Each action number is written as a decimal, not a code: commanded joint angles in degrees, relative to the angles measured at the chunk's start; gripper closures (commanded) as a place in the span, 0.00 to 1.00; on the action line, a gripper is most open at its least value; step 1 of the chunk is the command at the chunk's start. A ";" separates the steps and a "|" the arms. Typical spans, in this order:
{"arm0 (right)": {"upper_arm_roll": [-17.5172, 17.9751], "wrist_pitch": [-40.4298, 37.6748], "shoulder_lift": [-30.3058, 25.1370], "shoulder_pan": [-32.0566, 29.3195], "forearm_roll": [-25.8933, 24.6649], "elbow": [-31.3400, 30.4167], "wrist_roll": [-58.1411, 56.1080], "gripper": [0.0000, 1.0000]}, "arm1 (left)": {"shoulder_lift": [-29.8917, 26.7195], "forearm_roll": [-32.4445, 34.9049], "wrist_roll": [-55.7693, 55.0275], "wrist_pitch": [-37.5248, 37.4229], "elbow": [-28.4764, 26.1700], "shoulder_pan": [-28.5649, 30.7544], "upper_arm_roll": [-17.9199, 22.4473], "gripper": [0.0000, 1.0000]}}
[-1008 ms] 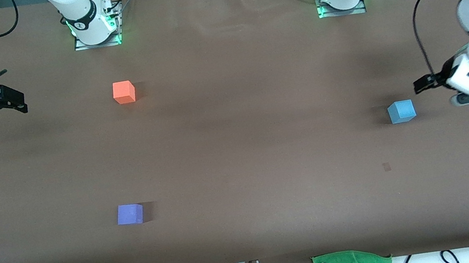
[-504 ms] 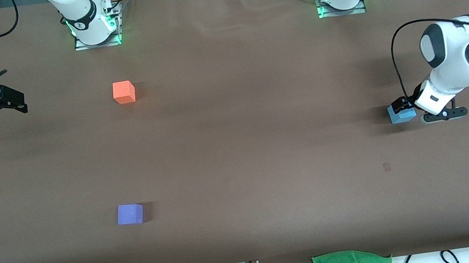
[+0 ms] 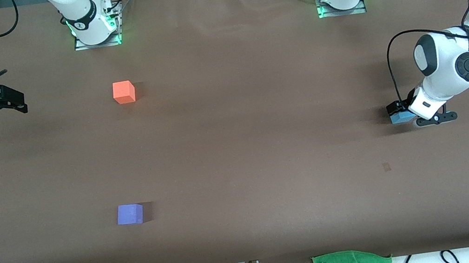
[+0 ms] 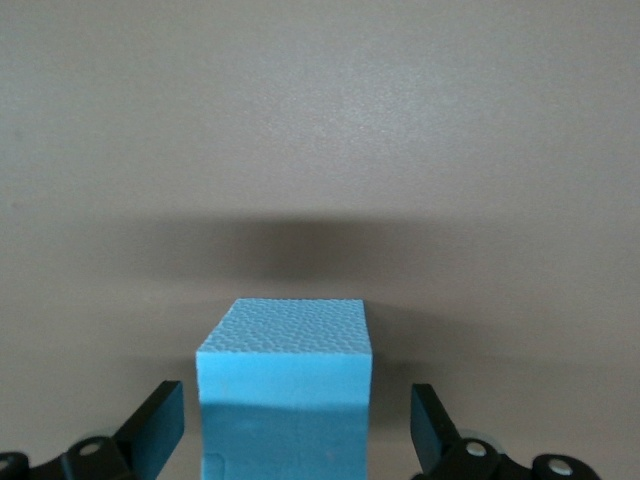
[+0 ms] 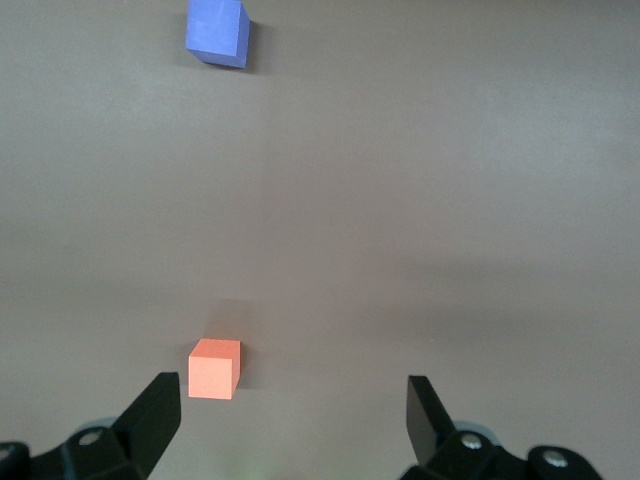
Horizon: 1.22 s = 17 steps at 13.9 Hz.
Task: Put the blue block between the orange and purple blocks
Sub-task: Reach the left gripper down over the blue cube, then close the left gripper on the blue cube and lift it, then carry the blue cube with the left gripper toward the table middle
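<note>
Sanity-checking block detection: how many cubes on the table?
3. Orange block near the right arm's base; purple block nearer the front camera; blue block at the left arm's end, between the open left hand's fingers.

Left gripper low over blue block, orange block, purple block, right gripper waiting

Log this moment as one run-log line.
left gripper: open, straddling blue block | right gripper: open, waiting | orange block, purple block: apart, untouched
</note>
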 commanded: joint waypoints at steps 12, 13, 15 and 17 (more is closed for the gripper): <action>0.56 0.06 -0.04 -0.65 0.23 0.35 0.03 0.00 | -3.37 1.14 -0.50 -18.15 9.78 -0.25 -2.32 0.97; 0.48 -0.03 -0.04 -0.74 0.23 0.35 0.03 0.00 | -3.46 1.14 -0.59 -24.04 13.74 -0.17 -3.72 0.97; 0.56 0.06 -0.04 -0.74 0.23 0.35 0.03 0.00 | -3.02 0.44 -0.85 -34.86 21.21 -0.60 -6.88 0.98; 0.48 -0.03 -0.04 -0.74 0.14 0.35 0.03 0.00 | -2.15 0.35 -5.66 -37.99 24.75 -1.83 -11.54 0.98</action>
